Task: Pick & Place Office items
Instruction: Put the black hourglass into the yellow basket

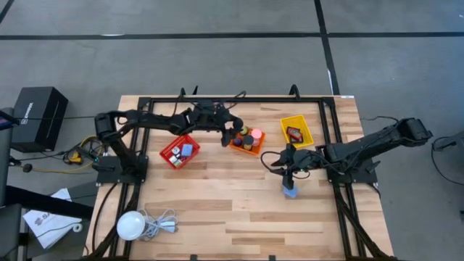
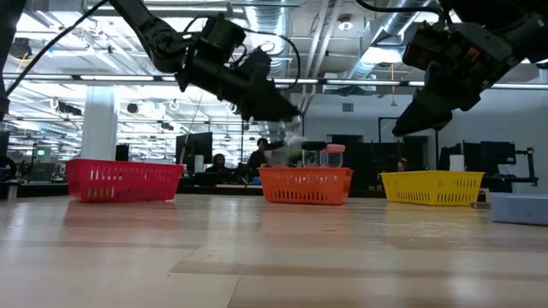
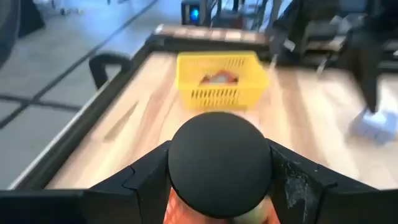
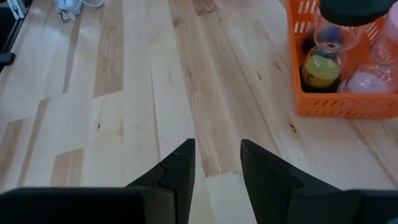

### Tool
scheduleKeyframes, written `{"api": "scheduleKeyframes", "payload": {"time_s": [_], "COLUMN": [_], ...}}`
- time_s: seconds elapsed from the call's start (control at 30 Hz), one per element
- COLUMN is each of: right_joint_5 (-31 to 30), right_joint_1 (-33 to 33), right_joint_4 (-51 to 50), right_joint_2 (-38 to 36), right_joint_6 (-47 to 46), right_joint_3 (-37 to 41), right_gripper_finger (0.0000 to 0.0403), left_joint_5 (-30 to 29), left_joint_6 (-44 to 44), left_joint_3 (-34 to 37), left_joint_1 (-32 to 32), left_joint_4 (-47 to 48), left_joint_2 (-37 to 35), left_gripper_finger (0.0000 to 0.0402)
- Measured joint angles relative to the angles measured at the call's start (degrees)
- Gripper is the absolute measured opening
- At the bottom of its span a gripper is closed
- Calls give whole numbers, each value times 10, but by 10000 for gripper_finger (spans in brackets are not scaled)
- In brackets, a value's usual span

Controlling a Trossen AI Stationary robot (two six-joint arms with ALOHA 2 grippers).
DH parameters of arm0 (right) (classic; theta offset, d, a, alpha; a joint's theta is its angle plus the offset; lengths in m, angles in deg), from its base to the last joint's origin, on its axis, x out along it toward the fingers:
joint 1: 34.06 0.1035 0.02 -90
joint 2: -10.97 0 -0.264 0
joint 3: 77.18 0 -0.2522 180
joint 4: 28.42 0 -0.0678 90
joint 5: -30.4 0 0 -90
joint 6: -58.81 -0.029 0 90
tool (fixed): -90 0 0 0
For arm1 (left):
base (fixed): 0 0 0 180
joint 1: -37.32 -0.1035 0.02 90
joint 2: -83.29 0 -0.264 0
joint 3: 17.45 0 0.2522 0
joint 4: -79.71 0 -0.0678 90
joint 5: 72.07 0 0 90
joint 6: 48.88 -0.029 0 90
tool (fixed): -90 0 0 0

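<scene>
Office items sit sorted across three baskets on the counter (image 1: 217,217): red basket (image 1: 180,151), orange basket (image 1: 247,139), yellow basket (image 1: 297,131). The left hand (image 3: 219,186) hovers over the orange basket, grasping a black cylinder (image 3: 219,163) between its fingers, so the placing step looks to be in hand; next it likely needs lowering and release. The right hand (image 4: 216,167) hangs empty, jaws slightly apart, in the air near a blue block (image 1: 290,192) lying on the counter.

left end effector (image 1: 230,135): reaching across from the left, fingers (image 3: 146,177) clamping a round black cylinder (image 3: 219,163) | right end effector (image 4: 216,163): hovering, pointing down, fingers slightly apart, holding nothing
</scene>
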Motion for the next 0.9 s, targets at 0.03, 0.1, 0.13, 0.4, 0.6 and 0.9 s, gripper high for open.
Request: {"api": "scheduleKeyframes", "payload": {"time_s": [0.03, 0.1, 0.13, 0.4, 0.6, 0.9], "right_joint_5": [0, 0, 0, 0, 0, 1], "right_joint_1": [0, 0, 0, 0, 0, 1], "right_joint_4": [-2, -7, -9, -10, -10, -9], "right_joint_2": [0, 0, 0, 0, 0, 0], "right_joint_6": [0, -1, -1, -1, -1, -1], "right_joint_3": [0, 0, 0, 0, 0, 0], "right_gripper_finger": [120, 120, 120, 120, 120, 120], "left_joint_5": [2, 3, 3, 2, -4, -27], "left_joint_6": [1, 2, 2, 1, 2, 2], "left_joint_3": [-1, -3, -3, -2, -3, -2], "left_joint_1": [0, 0, 0, -2, -4, -19], "left_joint_4": [-2, -2, -1, 0, -1, 3], "left_joint_2": [-4, -13, -15, -59, -51, -4], "left_gripper_finger": [214, 208, 206, 215, 206, 205]}}
